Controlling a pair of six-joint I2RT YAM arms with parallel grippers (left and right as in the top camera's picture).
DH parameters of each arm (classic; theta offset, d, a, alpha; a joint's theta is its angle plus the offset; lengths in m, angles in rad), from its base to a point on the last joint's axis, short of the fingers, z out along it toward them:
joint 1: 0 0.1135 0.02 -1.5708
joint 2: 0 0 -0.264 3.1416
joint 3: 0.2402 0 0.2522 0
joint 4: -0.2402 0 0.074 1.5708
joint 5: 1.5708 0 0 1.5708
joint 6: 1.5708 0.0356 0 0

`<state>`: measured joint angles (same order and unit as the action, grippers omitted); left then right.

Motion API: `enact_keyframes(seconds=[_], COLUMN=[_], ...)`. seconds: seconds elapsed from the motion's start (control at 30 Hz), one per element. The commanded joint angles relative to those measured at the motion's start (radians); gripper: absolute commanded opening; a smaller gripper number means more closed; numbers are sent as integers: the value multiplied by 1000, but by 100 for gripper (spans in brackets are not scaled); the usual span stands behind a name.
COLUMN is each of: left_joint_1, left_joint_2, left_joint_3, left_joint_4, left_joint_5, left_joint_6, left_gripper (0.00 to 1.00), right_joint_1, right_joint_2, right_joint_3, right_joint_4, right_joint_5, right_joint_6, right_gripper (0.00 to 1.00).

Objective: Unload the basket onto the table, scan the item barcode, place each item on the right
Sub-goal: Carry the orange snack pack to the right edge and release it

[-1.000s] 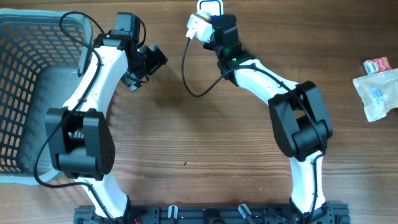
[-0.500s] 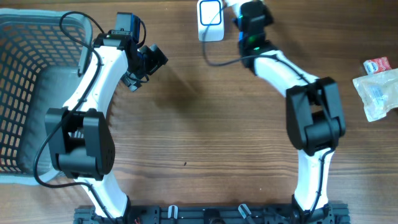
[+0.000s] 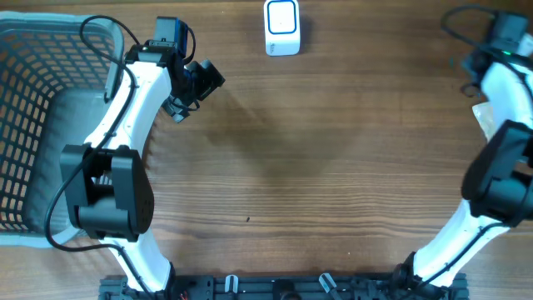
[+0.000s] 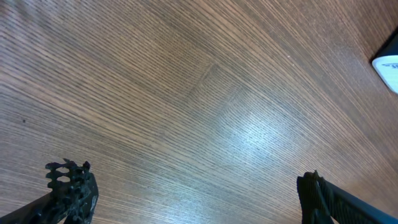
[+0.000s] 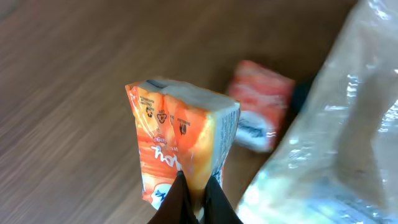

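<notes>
Orange packet (image 5: 180,143) pinched in R claw (image 5: 194,190); L claw (image 4: 189,186) wide over wood table (image 4: 186,93).

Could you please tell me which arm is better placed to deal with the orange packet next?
Right. The right end effector is shut on the orange packet, near the red packet and clear bag. The left end effector hangs open and empty over the table.
</notes>
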<state>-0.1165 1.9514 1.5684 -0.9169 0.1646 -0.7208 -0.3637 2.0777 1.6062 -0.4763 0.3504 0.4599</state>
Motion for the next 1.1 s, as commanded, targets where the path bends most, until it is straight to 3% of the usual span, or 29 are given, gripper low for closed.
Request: enact_keyframes(seconds=[0.0,0.23,0.27,0.33,0.43,0.47,0.63,0.73,1.07], left_joint_1=[3,3,3,3,3,3,3,3,3], left_joint_2=[1,1,1,1,1,1,1,1,1], left_joint_3=[0,0,0,0,0,0,0,0,0], left_joint_4=[-1,-1,-1,-1,-1,-1,-1,-1,-1], left_joint_5=[-6,-6,-6,-6,-6,-6,-6,-6,-6], left_joint_6=[-21,-21,-21,-21,-21,-21,-21,-21,-20], left_gripper=[100,100,100,100,100,100,100,100,100], right_joint_1=[-65,-90,-90,-90,-90,-90,-90,-89,-85], right_joint_2=[-16,27,31,36,31,24,-69,-210,-486], right_joint_3=[5,3,3,3,4,4,4,4,3], right_joint_4=[-24,-34,-38,-41,-34,-36,-41,-70,-529], right_joint_5=[-129,-130,-130,-130,-130,-130,-171,-290,-584], right_joint_6=[64,63,63,58,-32,-53,-72,-72,-101], right_gripper=[5,14,19,58,95,100,100,100,100])
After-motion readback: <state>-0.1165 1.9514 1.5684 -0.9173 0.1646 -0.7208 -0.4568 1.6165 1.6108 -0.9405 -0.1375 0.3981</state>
